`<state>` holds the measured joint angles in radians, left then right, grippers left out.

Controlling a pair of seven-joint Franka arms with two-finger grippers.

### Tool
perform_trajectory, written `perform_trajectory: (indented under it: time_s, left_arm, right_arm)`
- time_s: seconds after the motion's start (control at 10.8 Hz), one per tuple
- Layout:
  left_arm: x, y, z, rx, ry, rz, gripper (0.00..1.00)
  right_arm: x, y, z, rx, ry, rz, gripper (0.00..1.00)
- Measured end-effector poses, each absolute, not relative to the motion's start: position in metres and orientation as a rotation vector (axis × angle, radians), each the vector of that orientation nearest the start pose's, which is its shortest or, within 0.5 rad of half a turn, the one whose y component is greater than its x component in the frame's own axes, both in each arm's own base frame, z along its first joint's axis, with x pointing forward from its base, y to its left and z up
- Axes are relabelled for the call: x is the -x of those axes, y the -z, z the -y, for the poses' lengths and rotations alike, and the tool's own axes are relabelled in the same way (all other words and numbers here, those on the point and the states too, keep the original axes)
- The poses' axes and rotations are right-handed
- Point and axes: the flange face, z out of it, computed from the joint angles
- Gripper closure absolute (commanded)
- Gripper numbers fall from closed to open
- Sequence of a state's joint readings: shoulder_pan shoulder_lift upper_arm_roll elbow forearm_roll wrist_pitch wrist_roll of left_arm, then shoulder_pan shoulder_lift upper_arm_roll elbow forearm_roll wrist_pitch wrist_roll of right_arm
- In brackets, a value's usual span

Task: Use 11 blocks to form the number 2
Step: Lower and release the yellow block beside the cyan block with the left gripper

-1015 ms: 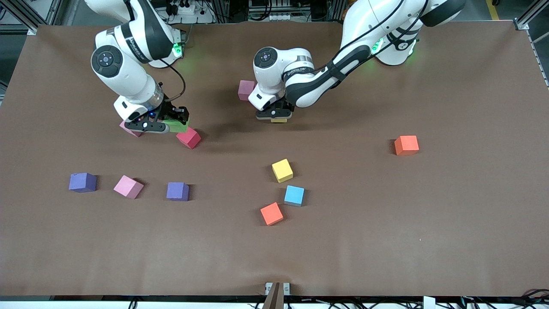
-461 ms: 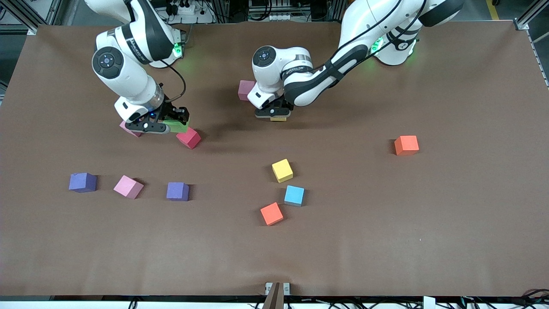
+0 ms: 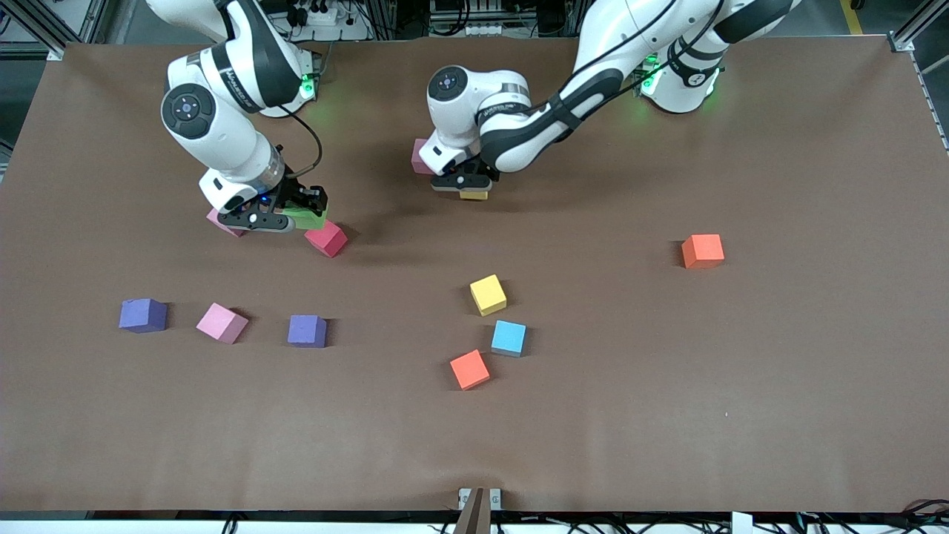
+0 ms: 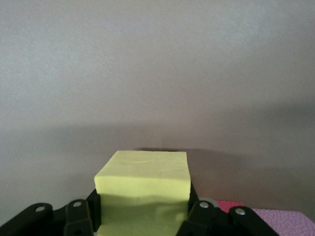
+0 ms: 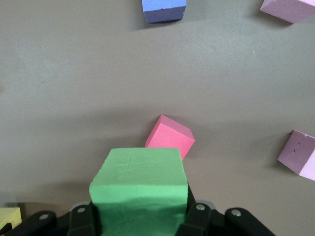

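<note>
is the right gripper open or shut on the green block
Shut on it: in the right wrist view the green block sits clamped between the right gripper fingers.

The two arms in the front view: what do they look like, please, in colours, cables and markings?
Both arms are glossy white with black joint bands bearing white lettering and round dark caps. A black cable runs along each. Green lights glow near both bases. The left gripper and right gripper are black; a small blue light shows at the right wrist.

Place: robotics lab
Evidence: aluminium frame rails (image 3: 44,22), power strips (image 3: 326,15) at frame's top, brown-covered table (image 3: 667,386)
</note>
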<state>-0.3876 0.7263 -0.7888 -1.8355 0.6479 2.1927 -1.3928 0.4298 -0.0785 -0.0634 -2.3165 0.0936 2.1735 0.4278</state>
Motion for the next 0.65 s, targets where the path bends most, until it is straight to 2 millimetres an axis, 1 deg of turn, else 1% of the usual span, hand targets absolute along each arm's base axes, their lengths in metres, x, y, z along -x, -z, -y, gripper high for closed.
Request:
perform_trajectory:
  time_s: [0.37,0.65]
  left_arm:
    - [-0.2942,-0.2159,0.5571,3.056,-0.036,-0.142,1.0]
    - [-0.2934,-0.2123,0.5579,3.069,-0.045,-0.143,1.0]
  right_arm:
    - [-0.4573,-0.3686,-0.1794,3.085,-0.142,-0.18,0.56]
    - [-0.4574,-0.3672,-0.1796,3.086,-0.146,-0.179,0.56]
